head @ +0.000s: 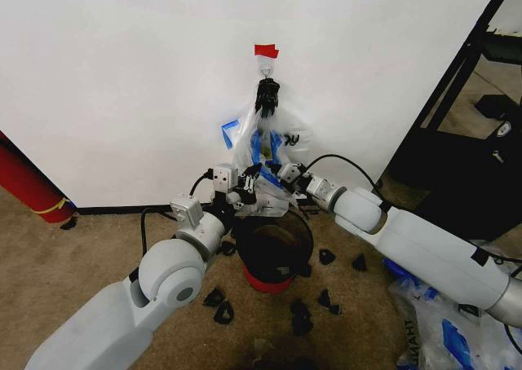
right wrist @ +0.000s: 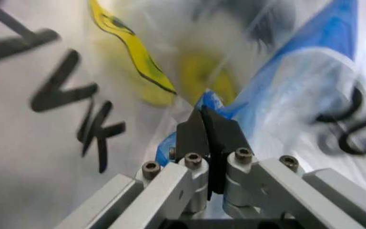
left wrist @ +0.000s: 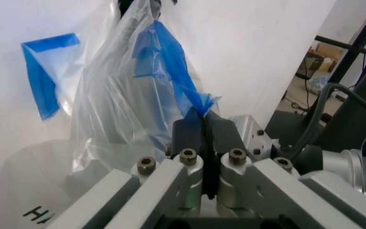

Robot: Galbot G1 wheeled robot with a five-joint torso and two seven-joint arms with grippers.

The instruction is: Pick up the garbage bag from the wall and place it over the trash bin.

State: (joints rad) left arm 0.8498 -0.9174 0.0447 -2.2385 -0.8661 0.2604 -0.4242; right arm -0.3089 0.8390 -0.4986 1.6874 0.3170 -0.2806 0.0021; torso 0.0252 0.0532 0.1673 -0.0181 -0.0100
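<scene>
Bag (head: 265, 146) hangs from a small hook (head: 265, 63) on the wall (head: 122, 77), under a strip of red tape (head: 266, 50), with its lower folds reaching down to both grippers. Left gripper (head: 250, 180) is at the bag's lower left, its black fingers (left wrist: 199, 136) pressed together on a fold of blue-printed plastic. Right gripper (head: 272, 172) is just across from it at the bag's lower right, fingers (right wrist: 209, 138) likewise closed and pinching the film beside a blue patch and yellow mark. The two grippers sit close together, almost touching. Directly below them stands the bin (head: 276, 252), black with a red base, on brown carpet (head: 65, 264). Small black scraps (head: 326, 298) lie scattered around the bin, beneath the right arm.
</scene>
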